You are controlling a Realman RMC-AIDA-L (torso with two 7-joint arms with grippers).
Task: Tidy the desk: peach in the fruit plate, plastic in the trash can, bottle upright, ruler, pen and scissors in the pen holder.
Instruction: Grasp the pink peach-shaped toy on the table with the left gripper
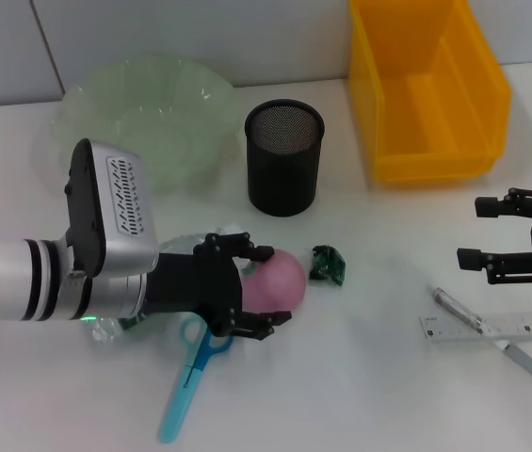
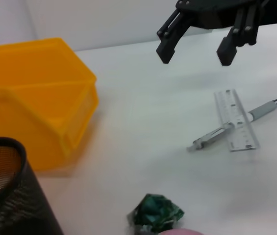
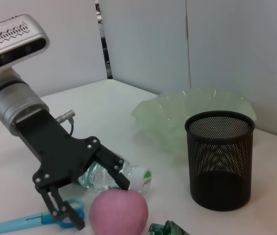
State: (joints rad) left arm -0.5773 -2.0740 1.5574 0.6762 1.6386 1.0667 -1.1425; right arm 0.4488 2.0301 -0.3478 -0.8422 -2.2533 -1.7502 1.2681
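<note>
A pink peach (image 1: pixel 286 277) lies on the white desk, and my left gripper (image 1: pixel 273 286) stands open right at it, one finger on each side of its near half. In the right wrist view the peach (image 3: pixel 118 210) sits just past those fingertips (image 3: pixel 77 223). Under my left wrist a clear bottle (image 3: pixel 113 176) lies on its side. Blue scissors (image 1: pixel 190 372) rest in front of it. Crumpled green plastic (image 1: pixel 328 265) lies to the right of the peach. Ruler (image 1: pixel 496 326) and pen (image 1: pixel 501 345) lie crossed below my open, empty right gripper (image 1: pixel 473 232).
The green glass fruit plate (image 1: pixel 143 113) stands at the back left. The black mesh pen holder (image 1: pixel 284 155) is behind the peach. The yellow bin (image 1: pixel 426 89) sits at the back right.
</note>
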